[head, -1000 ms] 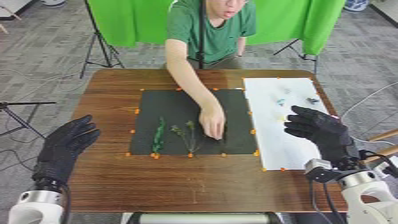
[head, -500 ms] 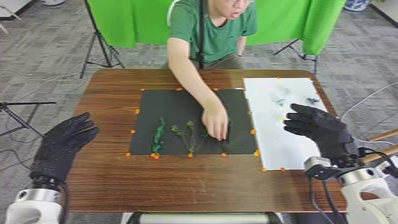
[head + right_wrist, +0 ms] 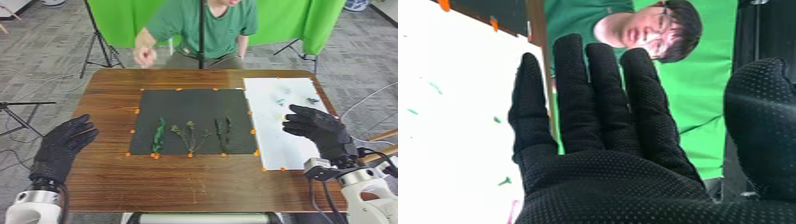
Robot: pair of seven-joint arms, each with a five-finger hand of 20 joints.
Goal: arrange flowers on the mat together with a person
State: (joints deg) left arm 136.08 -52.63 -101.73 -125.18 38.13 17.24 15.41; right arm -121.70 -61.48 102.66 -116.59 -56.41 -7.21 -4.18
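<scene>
In the head view, a dark mat lies on the table with a leafy green stem, a branching sprig and a dark green stem side by side on its near half. The person's hand is raised beyond the table's far left edge. My left hand is held left of the mat. My right hand stands open over the white sheet's right side. The right wrist view has my right hand with straight fingers and the thumb apart, holding nothing.
A white sheet right of the mat carries small pale and green bits and a dark piece. Orange markers line the edges of mat and sheet. Brown wood shows nearest the robot.
The person's hand has left the mat's right part and drawn back to the far left, uncovering the dark green stem lying there. Both my hands have stayed nearly still.
</scene>
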